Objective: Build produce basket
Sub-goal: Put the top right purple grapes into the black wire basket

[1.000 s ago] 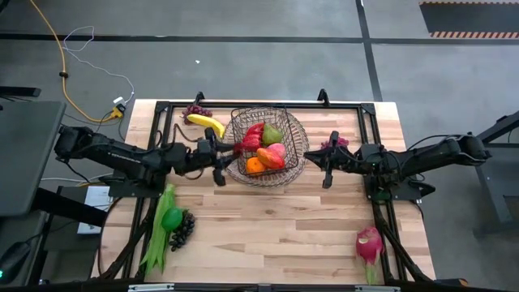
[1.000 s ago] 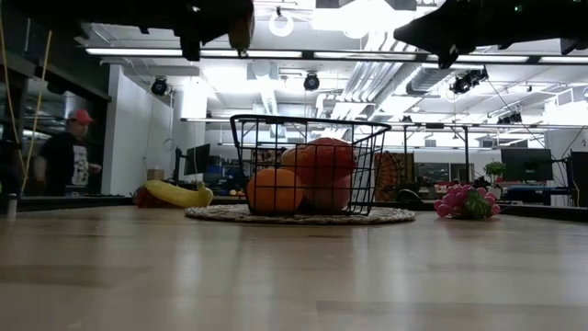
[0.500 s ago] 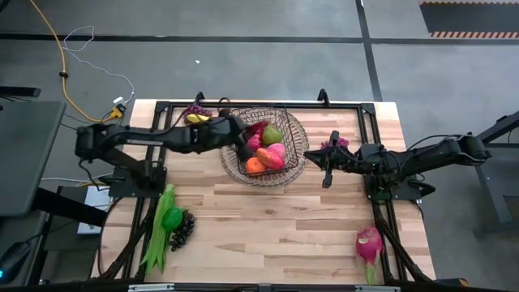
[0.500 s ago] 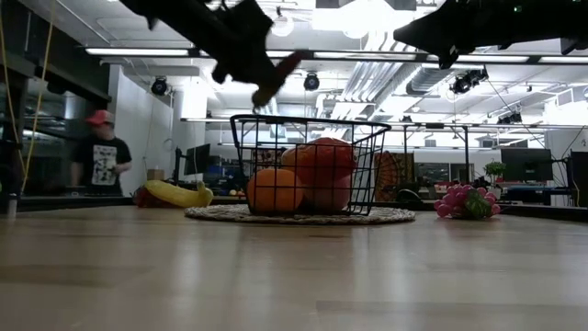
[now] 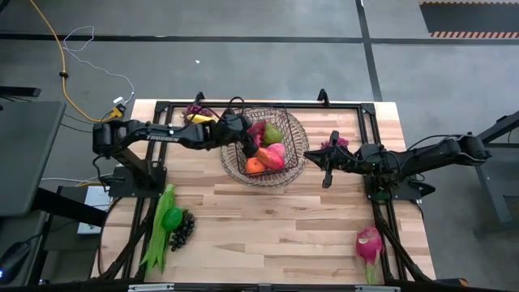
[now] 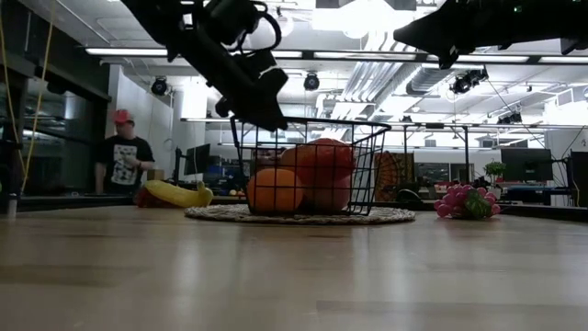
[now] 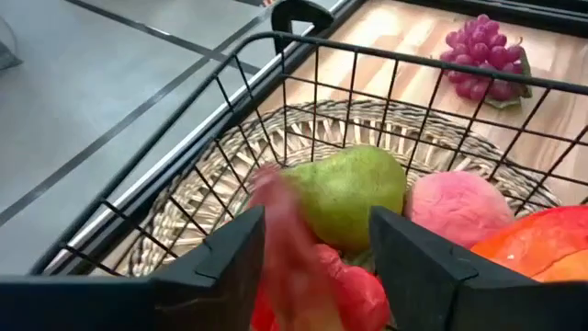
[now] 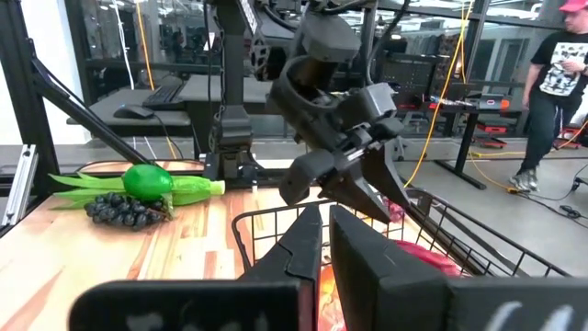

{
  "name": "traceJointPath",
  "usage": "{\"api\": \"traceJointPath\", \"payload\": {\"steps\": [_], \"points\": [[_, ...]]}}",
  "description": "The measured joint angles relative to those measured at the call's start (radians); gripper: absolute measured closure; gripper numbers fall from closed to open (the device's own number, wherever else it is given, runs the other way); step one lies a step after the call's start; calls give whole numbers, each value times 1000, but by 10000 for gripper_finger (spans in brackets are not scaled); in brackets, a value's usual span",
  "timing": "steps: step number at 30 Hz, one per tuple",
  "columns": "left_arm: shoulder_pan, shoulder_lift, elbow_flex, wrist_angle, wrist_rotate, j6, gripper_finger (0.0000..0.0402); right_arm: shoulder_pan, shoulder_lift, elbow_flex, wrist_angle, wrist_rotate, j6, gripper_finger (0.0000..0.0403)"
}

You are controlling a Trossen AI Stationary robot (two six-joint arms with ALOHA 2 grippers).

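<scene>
From above we have the left gripper point(image 5: 248, 144) over the basket point(image 5: 288, 118) upper centre, its wrist view showing wide jaws releasing a red piece point(image 7: 294, 267), the right gripper point(image 5: 326, 162) narrow alongside; next we retreat for the banana point(image 6: 175, 194).

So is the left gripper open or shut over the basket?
Open. The left gripper has its fingers spread over the basket, a blurred red piece between them, left of the pear.

Bright ceiling lights point(image 6: 367, 14) glare in the low view; a red object point(image 7: 294, 248) between the left fingers blurs.
</scene>
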Motion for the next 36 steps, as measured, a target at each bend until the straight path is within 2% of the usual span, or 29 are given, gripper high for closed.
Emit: {"api": "traceJointPath", "payload": {"steps": [6,10,16,18,21,29,33,36], "points": [[16,-2,0,-3,24,0,190,0,0,0,-1,0,0,384],[16,-56,0,-2,31,6,182,0,0,0,-1,0,0,384],[5,-229,-13,-4,204,-35,182,0,0,0,-7,0,0,384],[-22,-303,-47,21,225,-37,183,0,0,0,-10,0,0,384],[-91,-426,-154,153,219,-25,184,0,0,0,-18,1,0,384],[-289,-694,-563,581,149,33,184,0,0,0,-17,2,0,384],[-348,-767,-687,670,84,37,184,0,0,0,-12,2,0,384],[-366,-791,-714,680,14,71,184,0,0,0,-6,2,0,384]]}}
